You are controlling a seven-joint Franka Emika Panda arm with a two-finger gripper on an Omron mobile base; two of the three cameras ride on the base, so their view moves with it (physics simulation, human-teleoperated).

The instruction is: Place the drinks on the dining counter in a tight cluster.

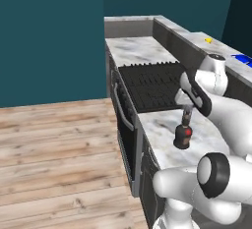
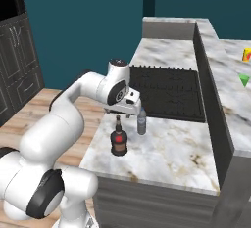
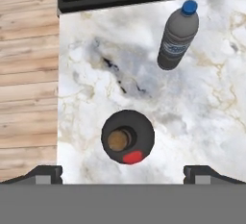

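Marble worktop [image 3: 202, 103]: overhead, brown bottle [image 3: 128, 137] between spread fingers [image 3: 45, 174].

The round bottle [image 2: 118, 143] and the water bottle [image 2: 141, 122] stand near each other on the table [image 2: 171, 156], the stove [image 2: 166, 91] behind them.

bare marble all around brown bottle [image 3: 128, 137]; water bottle [image 3: 177, 35] stands well apart.

The worktop [image 3: 202, 122] looked like veined polished marble, the floor [image 1: 54, 144] matt wood planks, the water bottle [image 3: 178, 35] clear plastic.
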